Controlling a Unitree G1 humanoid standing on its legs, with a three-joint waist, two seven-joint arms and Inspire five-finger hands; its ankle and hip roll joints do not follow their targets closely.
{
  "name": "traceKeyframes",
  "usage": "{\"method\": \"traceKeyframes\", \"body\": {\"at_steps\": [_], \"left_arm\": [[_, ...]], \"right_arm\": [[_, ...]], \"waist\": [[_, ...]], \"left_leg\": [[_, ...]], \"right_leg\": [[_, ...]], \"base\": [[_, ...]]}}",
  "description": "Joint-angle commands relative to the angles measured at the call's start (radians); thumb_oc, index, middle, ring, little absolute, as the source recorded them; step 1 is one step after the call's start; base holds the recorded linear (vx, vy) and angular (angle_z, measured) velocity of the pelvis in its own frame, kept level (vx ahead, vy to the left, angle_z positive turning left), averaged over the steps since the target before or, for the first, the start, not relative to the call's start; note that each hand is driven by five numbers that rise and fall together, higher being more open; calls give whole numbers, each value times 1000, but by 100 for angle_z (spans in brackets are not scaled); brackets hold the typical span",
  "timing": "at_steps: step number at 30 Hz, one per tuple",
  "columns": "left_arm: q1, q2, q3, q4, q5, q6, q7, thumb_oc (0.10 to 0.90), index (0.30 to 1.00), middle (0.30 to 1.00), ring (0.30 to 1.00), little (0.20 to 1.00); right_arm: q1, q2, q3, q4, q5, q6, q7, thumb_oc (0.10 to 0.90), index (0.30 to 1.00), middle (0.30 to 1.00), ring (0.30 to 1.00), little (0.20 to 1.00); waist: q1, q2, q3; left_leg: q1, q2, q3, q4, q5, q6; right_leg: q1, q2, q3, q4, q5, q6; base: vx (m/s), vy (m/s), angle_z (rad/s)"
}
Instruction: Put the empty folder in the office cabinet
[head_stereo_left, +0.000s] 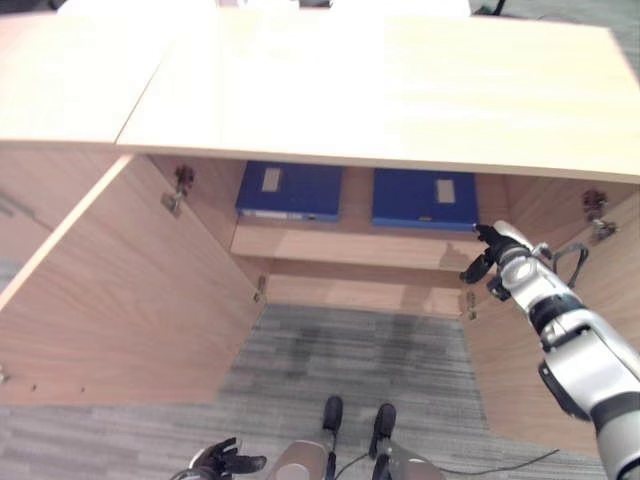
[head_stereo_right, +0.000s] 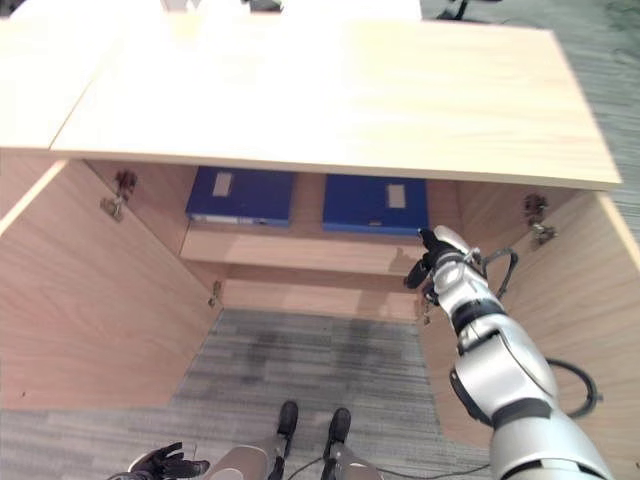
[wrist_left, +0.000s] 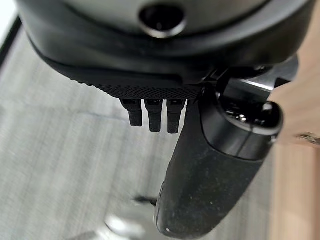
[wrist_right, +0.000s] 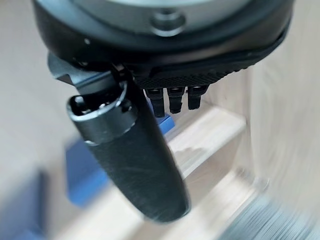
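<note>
With two blue folders (head_stereo_left: 425, 198) already lying flat on the cabinet (head_stereo_left: 330, 95) shelf, the right hand (head_stereo_left: 494, 252), fingers relaxed and holding nothing, should be drawn straight back clear of the shelf edge, while the left hand (head_stereo_left: 222, 461) is kept low, fingers loosely spread.

You had a pale wood-grain cabinet (head_stereo_left: 380, 95), same light beech tone on its top, open doors and inner shelf (head_stereo_left: 350, 245). Two folders lay on that shelf: the left folder (head_stereo_left: 290, 190) was deep blue with a small whitish-grey label, the right folder (head_stereo_left: 425, 198) the same blue with a matching label. Floor carpet (head_stereo_left: 350, 370) was grey with fine darker stripes and a darker patch near the cabinet's front edge. Your right hand (head_stereo_left: 490, 255) was black, your left hand (head_stereo_left: 222, 460) black too.
</note>
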Motion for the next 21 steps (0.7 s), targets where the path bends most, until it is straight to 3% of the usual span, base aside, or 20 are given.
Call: {"method": "traceKeyframes", "body": {"at_steps": [1,2,3,5,7,12,21], "left_arm": [[11,15,-3,99,-16,11,5,800,900,900,900,900],[-1,4,10,118,-16,16,10,800,900,900,900,900],[-1,4,10,118,-16,16,10,800,900,900,900,900],[-1,-43,60,147,2,32,15,800,900,900,900,900],[18,-66,91,159,27,38,20,800,900,900,900,900],[35,-78,138,228,97,52,50,800,900,900,900,900],[7,-85,158,236,89,53,57,800,900,900,900,900]], "right_arm": [[36,5,-61,-38,270,-95,-61,800,900,900,900,900],[114,33,-130,-89,359,-121,-68,800,900,900,900,900],[115,33,-130,-90,359,-120,-69,800,900,900,900,900],[393,152,-356,-250,666,-219,-77,800,900,900,900,900],[544,223,-462,-299,794,-263,-78,800,900,900,900,900],[708,286,-538,-344,867,-280,-89,800,900,900,900,900],[784,304,-678,-217,969,-291,-131,800,900,900,900,900]], "waist": [[-35,-5,-70],[-53,-2,-80],[-53,-3,-83],[-105,7,-127],[-136,16,-159],[-195,18,-196],[-277,12,-207]], "left_leg": [[-11,11,-35,-13,-80,-24],[4,13,-27,-13,-88,-24],[1,13,-27,-13,-87,-24],[53,10,-9,-13,-116,-18],[79,9,9,-13,-132,-13],[119,15,66,-13,-160,-6],[141,31,172,-13,-186,4]], "right_leg": [[55,-24,-41,26,-90,79],[67,-22,-36,24,-94,79],[64,-23,-36,23,-92,78],[106,-23,-23,19,-106,78],[118,-23,-7,18,-108,79],[128,-21,46,19,-103,83],[102,-10,137,15,-73,102]], "base": [[-8,120,-35],[-9,119,-40],[49,107,-38],[106,130,-25],[100,122,-34],[52,82,-63],[10,52,-54]]}}
